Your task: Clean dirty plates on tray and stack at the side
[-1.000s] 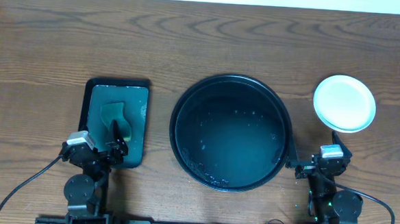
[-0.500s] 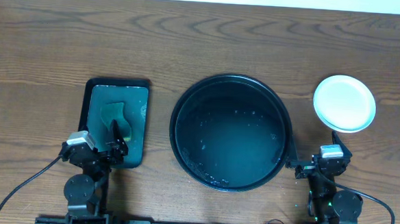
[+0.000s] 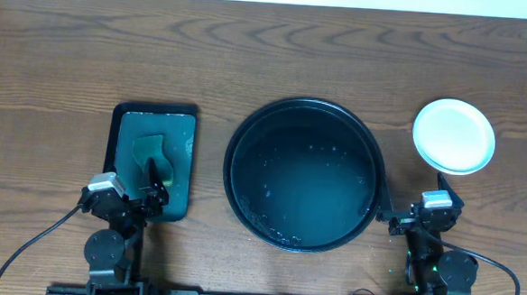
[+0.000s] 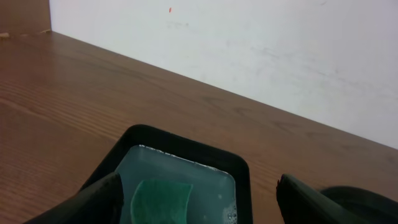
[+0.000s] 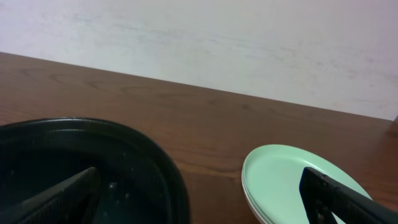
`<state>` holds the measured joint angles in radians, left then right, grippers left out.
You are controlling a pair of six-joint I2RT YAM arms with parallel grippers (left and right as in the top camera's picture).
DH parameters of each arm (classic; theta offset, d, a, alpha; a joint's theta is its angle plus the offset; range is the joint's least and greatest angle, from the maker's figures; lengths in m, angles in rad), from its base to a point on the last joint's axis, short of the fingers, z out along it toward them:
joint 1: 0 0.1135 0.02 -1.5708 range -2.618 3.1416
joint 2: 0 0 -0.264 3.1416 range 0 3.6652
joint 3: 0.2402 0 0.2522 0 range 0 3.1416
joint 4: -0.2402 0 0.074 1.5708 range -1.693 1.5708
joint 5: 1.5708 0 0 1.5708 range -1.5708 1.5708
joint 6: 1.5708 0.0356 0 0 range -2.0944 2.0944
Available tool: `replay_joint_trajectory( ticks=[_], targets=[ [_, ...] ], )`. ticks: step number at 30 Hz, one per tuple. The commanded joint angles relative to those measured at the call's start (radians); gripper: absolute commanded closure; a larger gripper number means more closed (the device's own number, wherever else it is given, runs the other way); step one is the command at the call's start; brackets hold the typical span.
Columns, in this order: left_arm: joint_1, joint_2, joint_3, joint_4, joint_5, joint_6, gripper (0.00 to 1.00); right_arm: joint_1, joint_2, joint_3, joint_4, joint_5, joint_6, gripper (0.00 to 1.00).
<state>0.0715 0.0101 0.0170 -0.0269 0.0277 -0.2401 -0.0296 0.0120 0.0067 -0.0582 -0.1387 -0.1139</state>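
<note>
The round black tray (image 3: 237, 137) sits mid-table and holds only droplets and suds; no plate lies in it. The plates (image 3: 454, 136) are stacked on the table to its right, and in the right wrist view the stack (image 5: 286, 180) has a pale mint plate on top. My right gripper (image 3: 414, 205) stands open near the front edge. In its wrist view the gripper (image 5: 199, 205) has one finger before the tray rim (image 5: 155, 162) and the other before the stack. My left gripper (image 3: 139, 191) is open and empty at the near end of the rectangular tray.
A dark-green rectangular tray (image 3: 118, 131) left of the round one holds soapy water and a green sponge (image 3: 148, 148). In the left wrist view that sponge (image 4: 158, 202) lies between my left gripper's (image 4: 199, 202) fingers, low in the tray (image 4: 186, 140). A white wall backs the table.
</note>
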Motion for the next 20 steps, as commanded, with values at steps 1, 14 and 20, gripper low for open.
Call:
replay_joint_trajectory(
  ticks=[1,14,20],
  targets=[
    [0.006,-0.006,-0.013,-0.045,-0.016,-0.009,0.21,0.011,-0.006,-0.002,-0.004,-0.008,-0.007,0.01],
    [0.006,-0.006,-0.013,-0.045,-0.016,-0.009,0.2,0.011,-0.006,-0.002,-0.004,-0.008,-0.007,0.01],
    [0.006,-0.006,-0.013,-0.045,-0.016,-0.009,0.21,0.011,-0.006,-0.002,-0.004,-0.008,-0.007,0.01]
  ],
)
